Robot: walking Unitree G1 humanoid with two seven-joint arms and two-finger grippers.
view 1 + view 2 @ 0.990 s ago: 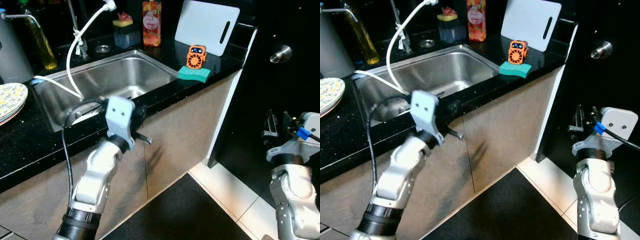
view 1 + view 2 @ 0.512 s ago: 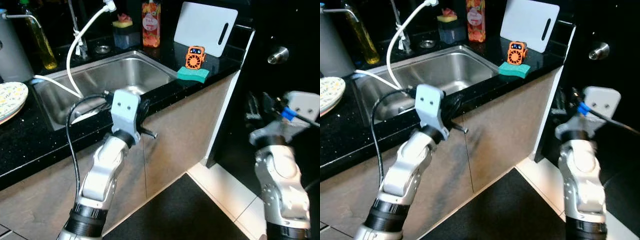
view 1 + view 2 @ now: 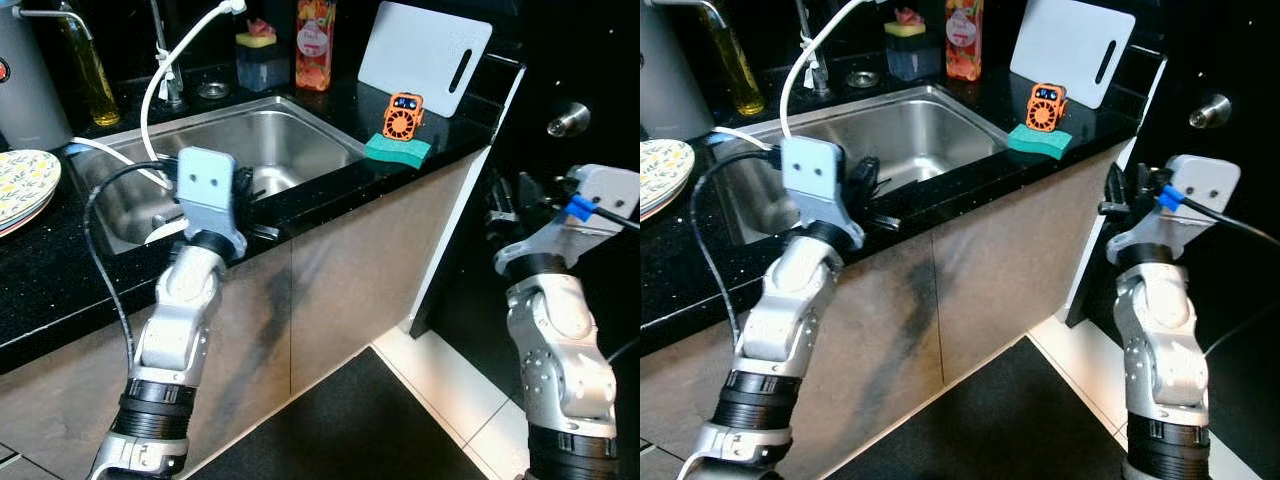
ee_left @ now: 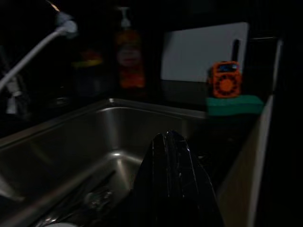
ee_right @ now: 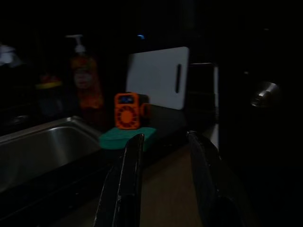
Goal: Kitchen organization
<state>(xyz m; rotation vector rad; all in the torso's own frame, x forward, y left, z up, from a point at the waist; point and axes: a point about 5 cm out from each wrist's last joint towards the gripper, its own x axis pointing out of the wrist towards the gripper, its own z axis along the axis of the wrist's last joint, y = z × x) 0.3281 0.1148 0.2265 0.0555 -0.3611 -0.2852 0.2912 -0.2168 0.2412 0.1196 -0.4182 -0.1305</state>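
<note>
The sink [image 3: 300,135] is brushed stainless steel with a soft sheen; the counter [image 3: 60,270] is glossy black stone with tiny pale speckles; cabinet fronts [image 3: 350,270] look like matt wood-grain laminate; the cutting board [image 3: 425,55] is smooth white plastic; the sponge [image 3: 397,150] is spongy green foam; the floor tiles [image 3: 470,420] are shiny white next to a dull dark mat [image 3: 330,430]; the door knob [image 3: 563,118] is polished metal.
</note>
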